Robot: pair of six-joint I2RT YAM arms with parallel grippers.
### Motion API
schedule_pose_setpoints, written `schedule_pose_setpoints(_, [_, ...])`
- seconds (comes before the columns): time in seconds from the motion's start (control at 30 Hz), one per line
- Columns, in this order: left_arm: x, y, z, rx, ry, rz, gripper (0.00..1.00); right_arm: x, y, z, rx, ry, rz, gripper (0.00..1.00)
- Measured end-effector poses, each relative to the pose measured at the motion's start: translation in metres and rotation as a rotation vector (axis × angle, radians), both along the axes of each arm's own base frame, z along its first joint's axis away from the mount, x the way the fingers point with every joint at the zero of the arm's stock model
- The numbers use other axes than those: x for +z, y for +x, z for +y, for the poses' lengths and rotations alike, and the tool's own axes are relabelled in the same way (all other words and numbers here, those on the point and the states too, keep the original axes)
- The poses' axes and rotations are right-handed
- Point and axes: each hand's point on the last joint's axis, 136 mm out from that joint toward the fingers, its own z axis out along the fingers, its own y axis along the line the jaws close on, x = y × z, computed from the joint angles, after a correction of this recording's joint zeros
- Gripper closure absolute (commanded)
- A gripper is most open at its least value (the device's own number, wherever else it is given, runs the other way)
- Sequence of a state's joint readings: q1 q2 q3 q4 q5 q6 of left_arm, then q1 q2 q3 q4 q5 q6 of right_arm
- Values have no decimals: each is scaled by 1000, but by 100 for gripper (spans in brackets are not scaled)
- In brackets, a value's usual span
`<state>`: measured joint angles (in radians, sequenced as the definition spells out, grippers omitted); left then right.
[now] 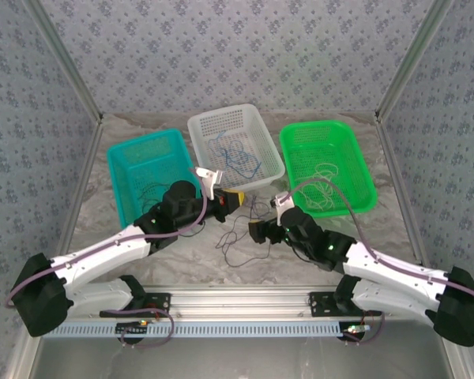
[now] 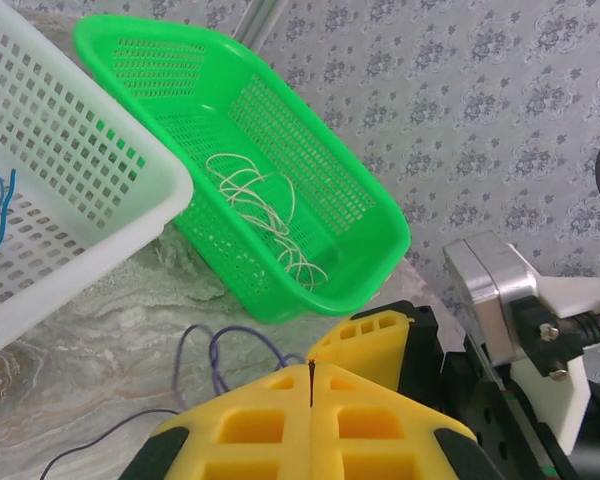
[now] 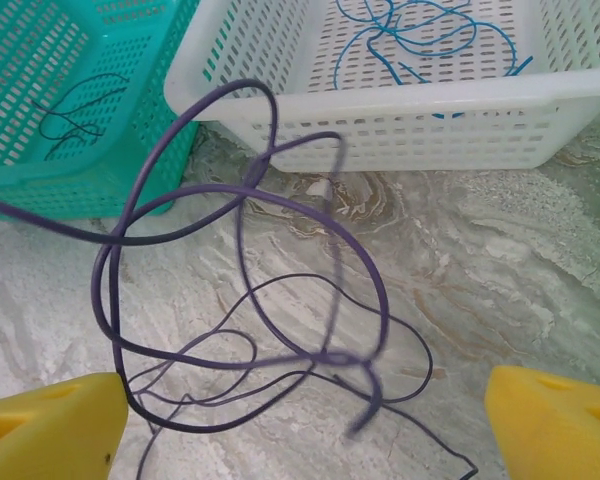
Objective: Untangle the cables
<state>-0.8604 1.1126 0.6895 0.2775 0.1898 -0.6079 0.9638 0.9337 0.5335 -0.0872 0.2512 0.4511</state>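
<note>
Nearest, the right gripper (image 3: 305, 415) stood spread wide around the loose purple cables (image 3: 242, 215) on the marble table (image 3: 500, 270). The left gripper (image 2: 311, 372) was pressed together, apparently pinching one strand. Pulling now could cinch the crossed loops into a knot, or the strand could slip free. Beyond, the right wrist view showed dark cables (image 3: 70, 110) in the teal basket (image 3: 80, 195) and blue cables (image 3: 430, 35) in the white basket (image 3: 380, 100). The left wrist view added white cables (image 2: 265, 215) in the green basket (image 2: 332, 148).

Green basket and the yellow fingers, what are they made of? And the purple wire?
The green basket looks like glossy moulded plastic: thin walls full of little holes, shiny rim. The yellow fingers look like matt plastic, maybe rubbery, with blocky hollow pockets. The purple wire seems smooth and plastic-coated; it bends in loose loops, and its inside is hidden.
</note>
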Motion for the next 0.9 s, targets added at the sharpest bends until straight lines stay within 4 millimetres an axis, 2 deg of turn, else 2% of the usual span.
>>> schedule_pose_setpoints(0.17, [-3, 0, 1, 5, 7, 14, 100, -13, 3, 3, 4, -44, 12, 18])
schedule_pose_setpoints(0.27, [-2, -1, 2, 7, 1, 18, 100, -11, 4, 5, 4, -32, 4, 22])
schedule_pose_setpoints(0.4, [3, -1, 2, 9, -16, 19, 100, -8, 8, 14, 11, -1, -6, 22])
schedule_pose_setpoints(0.53, [3, 0, 3, 20, -18, 23, 100, -14, 8, 19, 19, -5, 7, 21])
schedule_pose_setpoints(0.73, [-3, 8, 9, 75, 21, 37, 100, 1, 2, 15, 28, 0, -41, 20])
schedule_pose_setpoints(0.9, [8, 11, 8, 84, 12, 28, 100, 20, 1, 5, 21, -9, -113, 16])
